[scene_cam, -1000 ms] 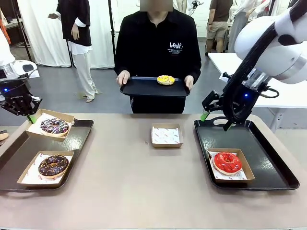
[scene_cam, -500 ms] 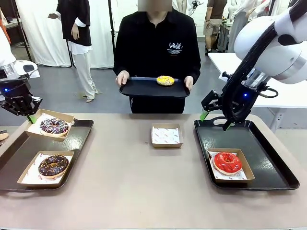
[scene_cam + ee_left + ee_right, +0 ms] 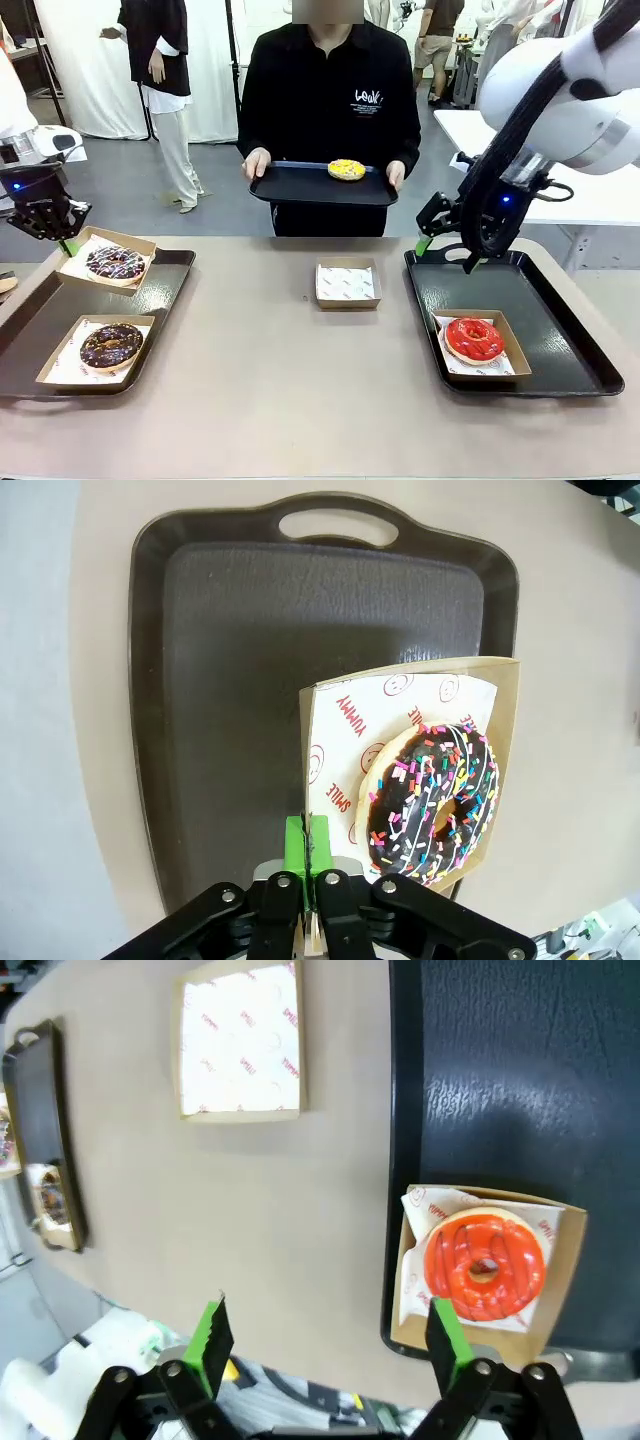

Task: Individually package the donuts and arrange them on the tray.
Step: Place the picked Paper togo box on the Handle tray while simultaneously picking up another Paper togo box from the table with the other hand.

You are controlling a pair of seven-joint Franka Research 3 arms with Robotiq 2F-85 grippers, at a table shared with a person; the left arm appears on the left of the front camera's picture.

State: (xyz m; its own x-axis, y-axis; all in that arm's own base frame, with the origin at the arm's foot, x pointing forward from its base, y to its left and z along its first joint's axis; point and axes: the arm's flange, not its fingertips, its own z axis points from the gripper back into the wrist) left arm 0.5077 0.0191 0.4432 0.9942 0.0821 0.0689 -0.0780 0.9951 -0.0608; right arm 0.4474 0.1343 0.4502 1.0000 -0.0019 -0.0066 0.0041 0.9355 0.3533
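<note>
Donuts first: three of the four are boxed. A glossy red ring donut (image 3: pixel 473 339) lies in a shallow paper-lined cardboard box (image 3: pixel 515 348) on the black plastic tray at the robot's right (image 3: pixel 560 320). On the dark tray at the left (image 3: pixel 40 320), a chocolate-glazed ring donut (image 3: pixel 111 343) with small yellowish specks rests in its own brown box (image 3: pixel 58 372). A dark donut with coloured sprinkles (image 3: pixel 432 802) lies in another cardboard box (image 3: pixel 505 695), slightly tilted at that tray's far end.

The left gripper (image 3: pixel 310 850) is pinched together on this box's left edge. Whether it has the card wall, the printed liner or both I can't quite make out. The right gripper (image 3: pixel 447 254) hovers over the back of the right tray, jaws wide apart and nothing in them.

What's left, I'd judge, is the yellow sprinkled ring donut (image 3: pixel 346 169). It lies bare on a black serving tray (image 3: pixel 290 185) carried by the person in the black shirt (image 3: pixel 330 90) across the table. An empty paper-lined box (image 3: pixel 347 283) waits mid-way on the beige tabletop (image 3: pixel 260 380), between the two trays. The sprinkled donut's box wants setting flat too.
</note>
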